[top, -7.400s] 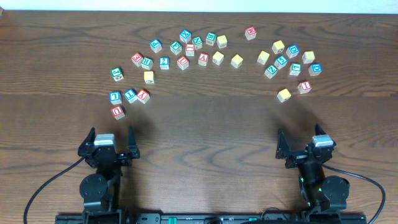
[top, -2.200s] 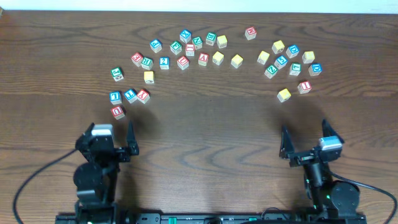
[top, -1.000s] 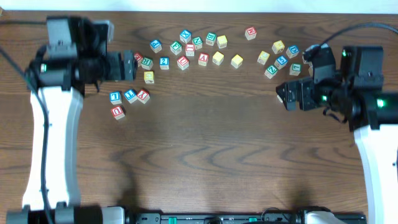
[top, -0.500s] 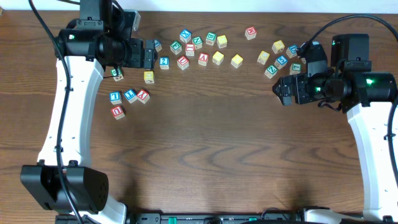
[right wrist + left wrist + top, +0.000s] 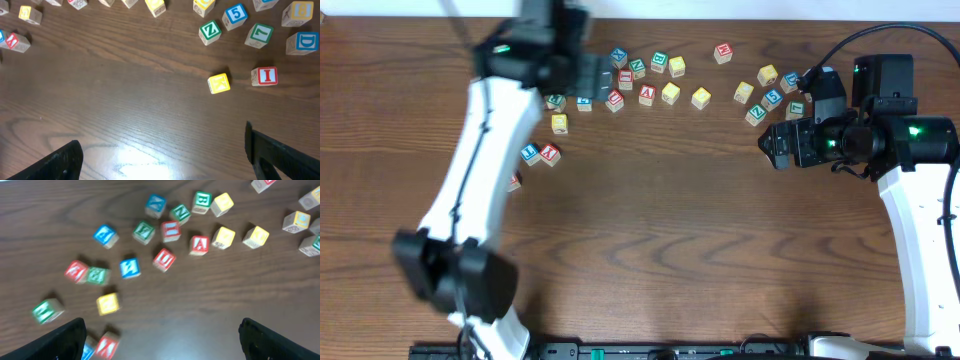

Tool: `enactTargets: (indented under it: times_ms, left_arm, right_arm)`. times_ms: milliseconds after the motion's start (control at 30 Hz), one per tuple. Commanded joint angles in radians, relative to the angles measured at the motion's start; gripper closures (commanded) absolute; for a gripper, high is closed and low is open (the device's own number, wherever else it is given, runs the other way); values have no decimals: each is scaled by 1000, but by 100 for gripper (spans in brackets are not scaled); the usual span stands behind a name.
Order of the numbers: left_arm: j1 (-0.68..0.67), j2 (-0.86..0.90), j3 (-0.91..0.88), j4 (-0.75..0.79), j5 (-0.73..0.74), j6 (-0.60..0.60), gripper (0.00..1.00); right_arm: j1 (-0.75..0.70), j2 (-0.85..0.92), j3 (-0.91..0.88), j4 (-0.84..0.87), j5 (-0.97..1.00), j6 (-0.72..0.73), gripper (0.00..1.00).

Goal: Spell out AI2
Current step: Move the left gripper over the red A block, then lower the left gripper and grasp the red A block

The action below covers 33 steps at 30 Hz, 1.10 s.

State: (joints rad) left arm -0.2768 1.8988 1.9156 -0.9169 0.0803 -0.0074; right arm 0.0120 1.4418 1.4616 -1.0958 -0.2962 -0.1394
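Dark wood-grain tabletop (image 5: 650, 250) lies bare across its near half. No letter has been set down there, so I judge that none of AI2 is spelled yet and all three picks are left.

Both arms reach over the far arc of small painted wooden cubes. Over the right-hand cluster, the right gripper (image 5: 162, 140) hovers with its fingers spread wide and nothing between them. The red-lettered I block (image 5: 265, 76) sits ahead of it, with a plain yellow block (image 5: 218, 83) near it that could get nudged. Farther off stand a green Z block (image 5: 210, 31), a blue 5 block (image 5: 235, 13) and a green 7 block (image 5: 260, 35), all apart from the I.

The left gripper (image 5: 160, 327) is likewise spread and empty. Nearest it is a blue-lettered block (image 5: 130, 267) — possibly the 2, though blur hides the character. Beyond stands the red-lettered A block (image 5: 198, 244), hemmed in by a red block (image 5: 164, 259) and a yellow cube (image 5: 223, 236) close beside it.
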Motion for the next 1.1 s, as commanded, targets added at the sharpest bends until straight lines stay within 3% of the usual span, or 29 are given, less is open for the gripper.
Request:
enactTargets:
  times_ms: [0,67,133,400,800,1067]
  left_arm:
    - [-45,116,108,-1,-111,-89,4]
    - [-57,183,169,0,-111,-144,4]
    - [-68,243,209,11,-110,-176,11]
    - [-116,380,221,90,-111,-182,28]
    - [-159,480,220,242,-112,-183,37]
    - [-159,515,220,267,-148,-235,38]
  right_arm:
    - [-5,0,23,-1,-9,-8,1]
    - [-5,0,23,-1,-9,-8,1]
    - [-5,0,23,-1,-9,-8,1]
    - [-5,0,23,-1,-9,-8,1]
    - [-5,0,23,-1,-9,-8,1]
    - [-5,0,23,-1,-10,-8,1]
